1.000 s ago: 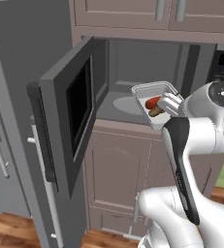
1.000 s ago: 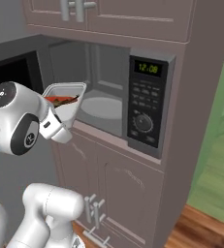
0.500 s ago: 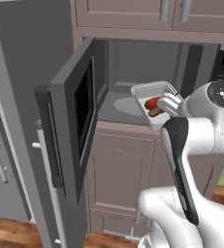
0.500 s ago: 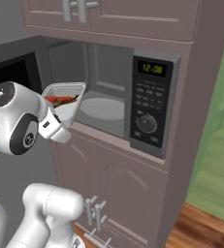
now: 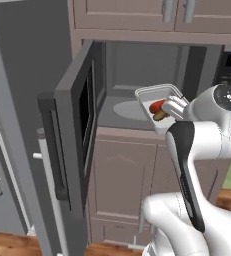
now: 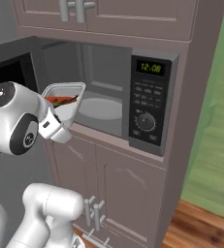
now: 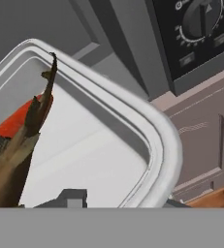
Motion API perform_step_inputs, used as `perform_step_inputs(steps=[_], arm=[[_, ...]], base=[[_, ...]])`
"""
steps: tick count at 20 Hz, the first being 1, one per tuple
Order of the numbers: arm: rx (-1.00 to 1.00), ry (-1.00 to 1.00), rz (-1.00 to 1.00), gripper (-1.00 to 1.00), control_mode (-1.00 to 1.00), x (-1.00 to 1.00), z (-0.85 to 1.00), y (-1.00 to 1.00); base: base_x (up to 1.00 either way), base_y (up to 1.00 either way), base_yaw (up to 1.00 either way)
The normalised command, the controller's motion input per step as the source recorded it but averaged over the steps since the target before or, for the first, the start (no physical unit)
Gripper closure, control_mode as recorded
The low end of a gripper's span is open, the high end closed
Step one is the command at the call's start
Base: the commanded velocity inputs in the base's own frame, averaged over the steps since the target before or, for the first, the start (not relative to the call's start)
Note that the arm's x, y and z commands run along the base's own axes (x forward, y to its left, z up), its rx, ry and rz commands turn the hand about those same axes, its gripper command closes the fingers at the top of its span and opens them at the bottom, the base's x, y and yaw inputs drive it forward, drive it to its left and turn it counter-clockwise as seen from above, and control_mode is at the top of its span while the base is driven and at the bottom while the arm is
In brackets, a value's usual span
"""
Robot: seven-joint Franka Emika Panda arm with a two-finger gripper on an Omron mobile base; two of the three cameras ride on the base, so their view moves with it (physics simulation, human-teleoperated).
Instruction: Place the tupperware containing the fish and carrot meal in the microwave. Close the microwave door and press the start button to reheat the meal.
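A: One thing has changed: the view has slid sideways, so the base has driven, and the microwave door (image 5: 74,130) now sits nearer 9 o'clock.

B: The tupperware (image 5: 159,106)?

A: Clamped by its rim in the pincer (image 5: 173,107), tilted, just before the microwave (image 6: 108,104) mouth. The fish and carrot meal (image 7: 24,131) lies inside.

B: So?

A: Likely lining up for insertion.

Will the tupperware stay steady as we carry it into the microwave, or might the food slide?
The tupperware looks rigid, held at one rim by the gripper. It's tilted, so the fish and carrot meal may slide toward the low side. Probably light.
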Motion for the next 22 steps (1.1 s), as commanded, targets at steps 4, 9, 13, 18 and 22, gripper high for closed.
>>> perform_step_inputs(steps=[4,9,13,18,22], arm=[[0.00,0.00,0.00,1.00,1.00,0.00,0.00,0.00],[0.00,0.00,0.00,1.00,1.00,0.00,0.00,0.00],[-0.01,0.00,-0.02,1.00,-1.00,0.00,0.00,0.07],[0.00,0.00,0.00,1.00,-1.00,0.00,0.00,0.01],[0.00,-0.02,0.00,1.00,-1.00,0.00,-0.04,0.00]], base=[[0.00,0.30,-0.13],[0.00,0.30,-0.12],[0.00,0.14,-0.05],[0.00,0.00,0.00],[0.00,0.00,0.00]])
